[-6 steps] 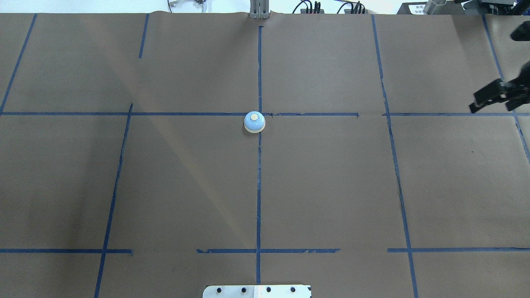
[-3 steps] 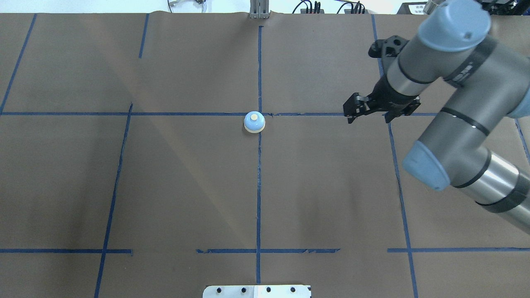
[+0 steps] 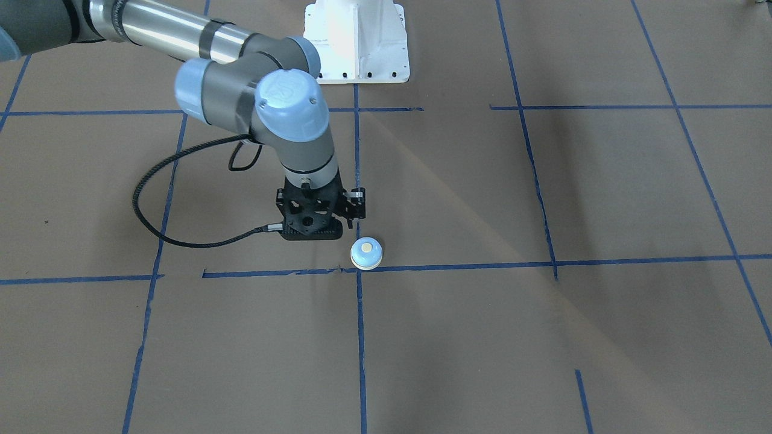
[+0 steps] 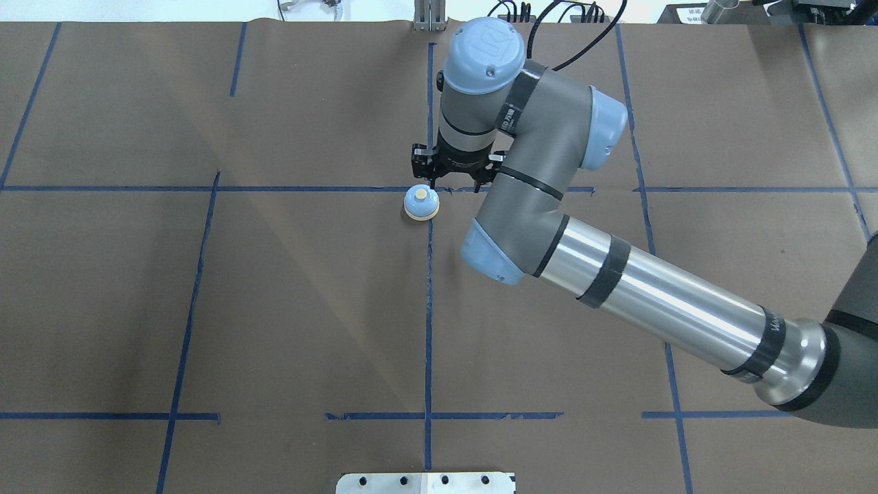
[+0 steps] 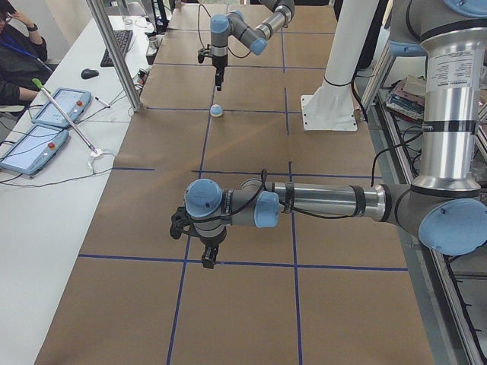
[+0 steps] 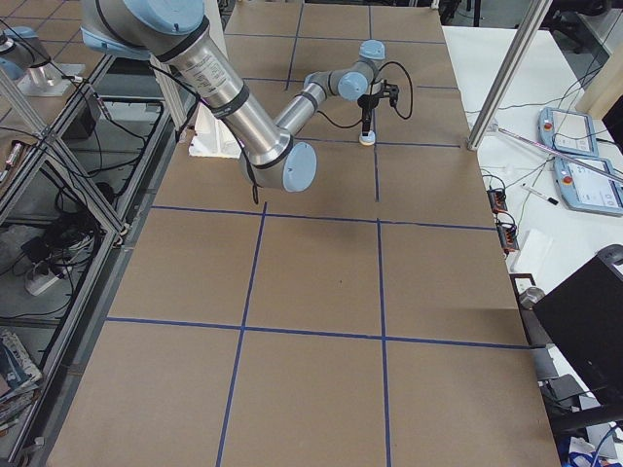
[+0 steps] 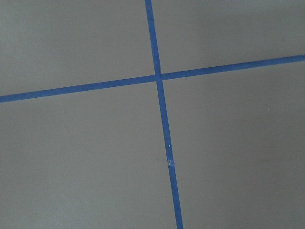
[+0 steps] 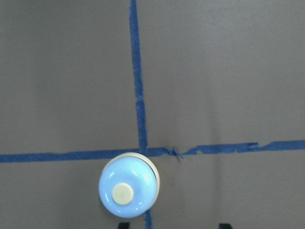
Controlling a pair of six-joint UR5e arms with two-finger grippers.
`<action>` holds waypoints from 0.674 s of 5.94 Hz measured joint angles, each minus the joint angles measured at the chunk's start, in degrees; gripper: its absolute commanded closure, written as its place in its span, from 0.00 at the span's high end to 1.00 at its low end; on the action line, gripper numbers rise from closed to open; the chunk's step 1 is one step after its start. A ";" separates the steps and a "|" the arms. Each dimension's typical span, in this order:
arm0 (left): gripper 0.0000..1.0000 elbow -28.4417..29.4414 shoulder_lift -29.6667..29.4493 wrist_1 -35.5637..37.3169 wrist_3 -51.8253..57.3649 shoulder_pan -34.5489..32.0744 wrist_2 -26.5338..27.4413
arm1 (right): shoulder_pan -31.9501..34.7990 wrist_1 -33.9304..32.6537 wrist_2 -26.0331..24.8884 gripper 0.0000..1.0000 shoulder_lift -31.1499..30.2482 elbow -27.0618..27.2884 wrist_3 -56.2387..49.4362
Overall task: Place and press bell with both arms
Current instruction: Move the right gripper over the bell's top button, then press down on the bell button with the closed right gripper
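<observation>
The bell is a small light-blue dome with a cream button. It stands at the centre tape crossing on the brown table and also shows in the front view and the side views. My right gripper hangs pointing down just beside the bell, apart from it. In the right wrist view the bell sits low and left, and two fingertips stand wide apart with nothing between them. My left gripper hangs over a tape line far from the bell. I cannot tell its state.
Blue tape lines divide the brown table cover. The white bolted pedestal stands at the robot's edge. A side table with tablets and a metal post border the far side.
My right arm has swept in from the table's right edge to the centre, and its gripper now hangs next to the bell. The bell has not moved.
</observation>
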 measured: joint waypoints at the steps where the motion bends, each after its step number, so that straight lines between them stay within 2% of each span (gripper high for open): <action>1: 1.00 -0.03 0.00 0.00 0.00 0.00 -0.10 | -0.28 3.12 -0.25 0.02 2.67 -5.03 1.25; 3: 1.00 -0.06 0.04 0.00 0.00 0.00 -0.27 | -1.11 4.45 -1.11 0.02 5.40 -10.17 1.38; 4: 1.00 -0.04 0.18 0.00 0.00 0.00 -0.32 | -1.60 4.53 -1.27 0.02 5.74 -10.82 1.27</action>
